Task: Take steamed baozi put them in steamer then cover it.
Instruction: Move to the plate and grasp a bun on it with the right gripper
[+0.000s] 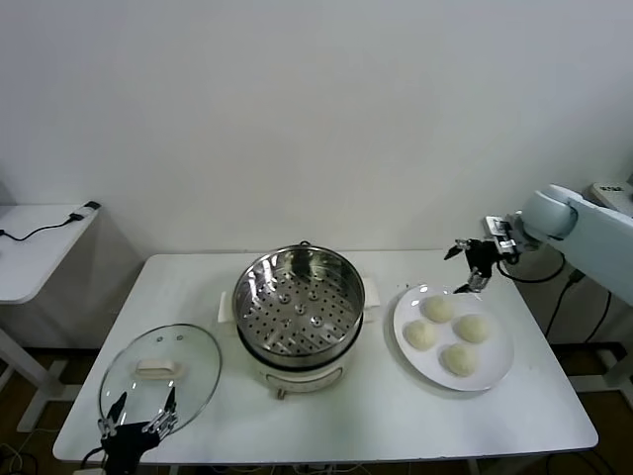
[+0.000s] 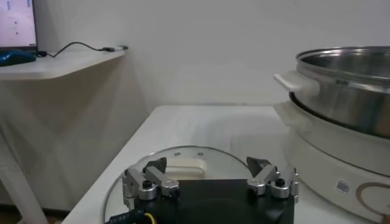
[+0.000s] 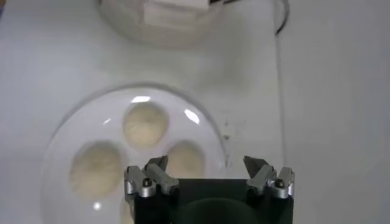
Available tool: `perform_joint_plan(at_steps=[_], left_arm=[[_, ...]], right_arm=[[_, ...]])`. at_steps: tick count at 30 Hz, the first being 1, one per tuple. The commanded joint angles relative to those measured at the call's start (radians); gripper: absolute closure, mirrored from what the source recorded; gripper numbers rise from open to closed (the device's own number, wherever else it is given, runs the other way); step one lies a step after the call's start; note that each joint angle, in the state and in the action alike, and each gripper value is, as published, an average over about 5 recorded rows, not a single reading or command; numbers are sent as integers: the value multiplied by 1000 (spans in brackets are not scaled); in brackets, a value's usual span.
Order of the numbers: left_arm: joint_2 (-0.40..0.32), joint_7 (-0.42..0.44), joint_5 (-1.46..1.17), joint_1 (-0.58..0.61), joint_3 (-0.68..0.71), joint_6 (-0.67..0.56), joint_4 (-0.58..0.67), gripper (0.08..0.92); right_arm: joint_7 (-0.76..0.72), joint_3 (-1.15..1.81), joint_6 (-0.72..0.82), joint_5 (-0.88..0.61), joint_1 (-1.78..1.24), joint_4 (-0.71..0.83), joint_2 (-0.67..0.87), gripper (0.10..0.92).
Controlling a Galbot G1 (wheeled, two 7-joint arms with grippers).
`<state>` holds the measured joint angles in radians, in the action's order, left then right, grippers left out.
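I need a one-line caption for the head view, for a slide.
Open right gripper above plate of four baozi; empty steamer waits.

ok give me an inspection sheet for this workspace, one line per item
surface: white table, nothing spilled.
steamer: steamer at table middle, lid off, perforated tray bare.
steamed baozi: four steamed baozi on a white plate to the steamer's right, none loaded yet.
cover: cover flat on the table at front left, handle up.
clutter: nothing seen.
grippers: left gripper raised at the front edge by the cover, jaws open, empty; right gripper above the plate's far edge, jaws open, empty.
cables: black cable on the side table; another by the right arm.
surroundings: plain white wall.
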<state>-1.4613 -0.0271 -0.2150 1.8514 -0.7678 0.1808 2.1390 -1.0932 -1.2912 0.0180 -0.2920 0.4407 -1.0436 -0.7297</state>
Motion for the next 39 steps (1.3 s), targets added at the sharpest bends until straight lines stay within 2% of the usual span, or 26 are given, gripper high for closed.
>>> perform_joint_plan(at_steps=[1, 16, 33, 36, 39], left_arm=[[0, 2, -4, 2, -4, 1, 4, 177], [-14, 5, -2, -2, 1, 8, 0, 177], [-17, 3, -1, -3, 5, 7, -8, 177], [-16, 2, -1, -3, 6, 7, -10, 177], [-15, 1, -1, -2, 7, 7, -12, 177]], right_arm=[[-47, -117, -4, 19, -19, 142, -121, 203], [25, 77, 19, 90, -223, 411, -293, 203], [34, 112, 25, 135, -257, 475, -340, 205], [33, 107, 28, 138, -254, 474, -339, 243], [35, 104, 30, 138, -248, 469, -336, 317]])
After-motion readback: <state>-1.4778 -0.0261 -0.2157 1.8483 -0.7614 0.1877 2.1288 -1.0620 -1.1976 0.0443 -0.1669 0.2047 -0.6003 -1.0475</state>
